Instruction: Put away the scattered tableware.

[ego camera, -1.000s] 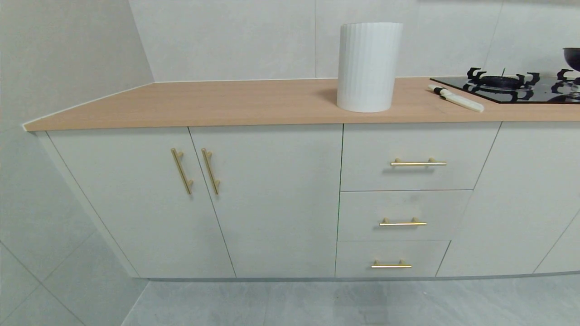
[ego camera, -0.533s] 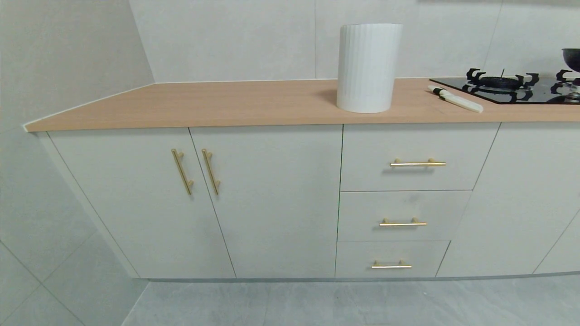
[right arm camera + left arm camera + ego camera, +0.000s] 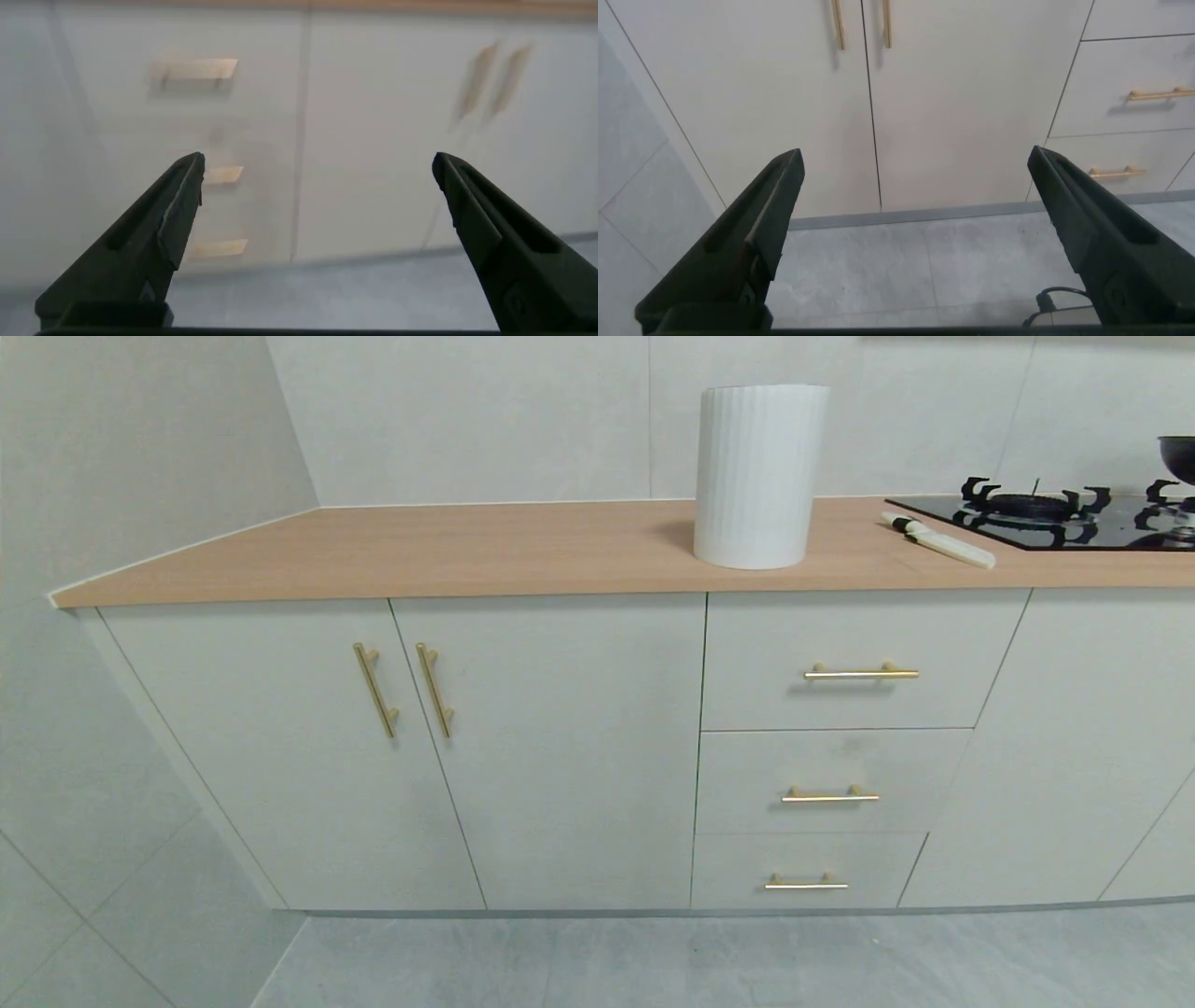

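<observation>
A white-handled knife (image 3: 938, 540) lies on the wooden countertop (image 3: 467, 553) close to the black stove. To its left stands a tall white ribbed holder (image 3: 758, 474), upright on the counter. My left gripper (image 3: 915, 168) hangs low in front of the cabinet doors, open with nothing between its fingers. My right gripper (image 3: 318, 173) is also open and empty, held low and facing the drawer fronts and cabinet doors.
A black gas stove (image 3: 1055, 515) with grates sits at the counter's right end, a dark pot (image 3: 1178, 453) on it. Below are two cabinet doors (image 3: 411, 747) with gold handles and three drawers (image 3: 840, 663). Grey tiled floor (image 3: 597, 961) lies in front.
The head view has shifted very slightly; nothing on the counter has moved.
</observation>
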Robot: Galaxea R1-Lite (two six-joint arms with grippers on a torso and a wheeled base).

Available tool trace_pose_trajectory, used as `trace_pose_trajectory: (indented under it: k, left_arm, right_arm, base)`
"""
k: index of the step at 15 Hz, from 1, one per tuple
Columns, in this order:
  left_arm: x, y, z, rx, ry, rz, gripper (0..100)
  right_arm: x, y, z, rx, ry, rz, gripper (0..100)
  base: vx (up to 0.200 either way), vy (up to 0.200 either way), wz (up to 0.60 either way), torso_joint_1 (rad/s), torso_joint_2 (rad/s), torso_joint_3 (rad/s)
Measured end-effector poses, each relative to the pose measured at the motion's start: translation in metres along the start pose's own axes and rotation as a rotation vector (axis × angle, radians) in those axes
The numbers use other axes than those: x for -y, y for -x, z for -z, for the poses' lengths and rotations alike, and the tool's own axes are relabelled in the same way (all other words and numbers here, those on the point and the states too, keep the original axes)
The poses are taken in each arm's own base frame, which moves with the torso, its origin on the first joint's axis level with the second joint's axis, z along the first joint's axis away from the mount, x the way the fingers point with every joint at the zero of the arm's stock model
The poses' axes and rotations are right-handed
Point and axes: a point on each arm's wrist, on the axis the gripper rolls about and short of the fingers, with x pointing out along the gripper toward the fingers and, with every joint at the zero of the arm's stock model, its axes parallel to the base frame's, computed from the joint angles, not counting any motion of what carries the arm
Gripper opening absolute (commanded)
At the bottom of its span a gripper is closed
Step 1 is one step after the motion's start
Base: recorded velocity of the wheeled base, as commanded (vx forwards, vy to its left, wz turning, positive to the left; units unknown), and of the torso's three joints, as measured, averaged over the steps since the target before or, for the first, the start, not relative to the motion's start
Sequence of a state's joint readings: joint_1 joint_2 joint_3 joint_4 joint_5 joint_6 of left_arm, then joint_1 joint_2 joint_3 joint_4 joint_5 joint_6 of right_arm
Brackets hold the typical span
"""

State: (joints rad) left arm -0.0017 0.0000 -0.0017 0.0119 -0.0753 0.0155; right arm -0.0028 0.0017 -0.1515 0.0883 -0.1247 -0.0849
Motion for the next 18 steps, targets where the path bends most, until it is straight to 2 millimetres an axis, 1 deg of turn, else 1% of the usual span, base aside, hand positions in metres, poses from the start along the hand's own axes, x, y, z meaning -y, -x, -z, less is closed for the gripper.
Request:
trace_pose_trajectory:
  k: [1,4,7,13,18]
  left_arm:
    - [0.000,0.000,0.000,0.000,0.000,0.000,100]
    - [0.000,0.000,0.000,0.000,0.000,0.000,100]
    - [0.000,0.000,0.000,0.000,-0.001,0.000,100]
    - [0.000,0.000,0.000,0.000,-0.001,-0.001,100]
    - [0.000,0.000,0.000,0.000,-0.004,0.001,100]
  right_arm:
    - [-0.002,-0.004,0.010,-0.022,0.002,-0.021,100]
    - [-0.005,-0.010,0.020,0.026,-0.011,-0.076,100]
    - [-0.006,-0.011,0.031,-0.048,-0.033,-0.098,100]
    - [-0.007,-0.011,0.032,-0.050,-0.075,-0.111,100]
    - [-0.007,-0.011,0.032,-0.050,-0.075,-0.111,100]
  base:
    - [0.000,0.000,0.00,0.000,0.00,0.000]
    - [0.000,0.000,0.00,0.000,0.00,0.000]
    - [0.000,0.000,0.00,0.000,0.00,0.000]
    - [0.000,0.000,0.00,0.000,0.00,0.000]
    - [0.000,0.000,0.00,0.000,0.00,0.000]
